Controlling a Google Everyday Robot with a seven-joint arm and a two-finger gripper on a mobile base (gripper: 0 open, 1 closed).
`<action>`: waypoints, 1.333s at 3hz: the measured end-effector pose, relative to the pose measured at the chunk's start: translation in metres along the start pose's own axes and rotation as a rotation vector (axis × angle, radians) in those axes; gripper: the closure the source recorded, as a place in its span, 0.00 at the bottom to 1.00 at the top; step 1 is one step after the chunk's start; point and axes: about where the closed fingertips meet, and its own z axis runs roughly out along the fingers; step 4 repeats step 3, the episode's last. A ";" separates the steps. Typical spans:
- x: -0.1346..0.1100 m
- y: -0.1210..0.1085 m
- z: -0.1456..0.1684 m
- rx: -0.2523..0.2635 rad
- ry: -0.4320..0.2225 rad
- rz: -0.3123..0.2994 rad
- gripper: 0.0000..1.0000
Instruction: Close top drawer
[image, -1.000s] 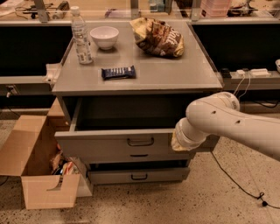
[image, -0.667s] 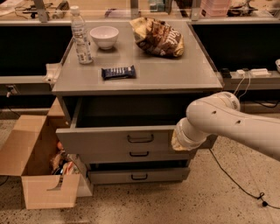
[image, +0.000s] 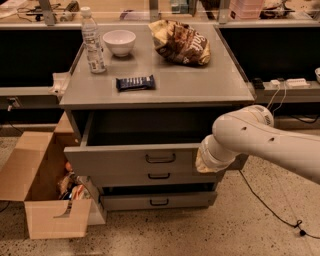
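The top drawer (image: 125, 161) of the grey cabinet (image: 165, 90) stands partly pulled out, and its deep dark interior shows behind the tall front panel. A dark wire handle (image: 160, 158) sits at the panel's centre. My white arm reaches in from the right. Its gripper (image: 204, 162) is at the right end of the drawer's front panel, pressed against it or just in front of it. The wrist hides the gripper's tips.
Two shorter drawer fronts (image: 159, 201) sit below. On the cabinet top are a water bottle (image: 93, 40), a white bowl (image: 119, 41), a chip bag (image: 181, 42) and a dark snack bar (image: 135, 82). An open cardboard box (image: 42, 192) stands on the floor at the left. A cable (image: 270, 202) lies at the right.
The drawer front has slid back a little toward the cabinet, and my arm's end has stayed at its right end.
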 end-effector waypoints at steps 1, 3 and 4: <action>0.000 0.000 0.000 0.000 0.000 0.000 0.21; 0.000 0.000 0.000 0.000 0.000 0.000 0.00; 0.000 0.000 0.000 0.000 0.000 0.000 0.00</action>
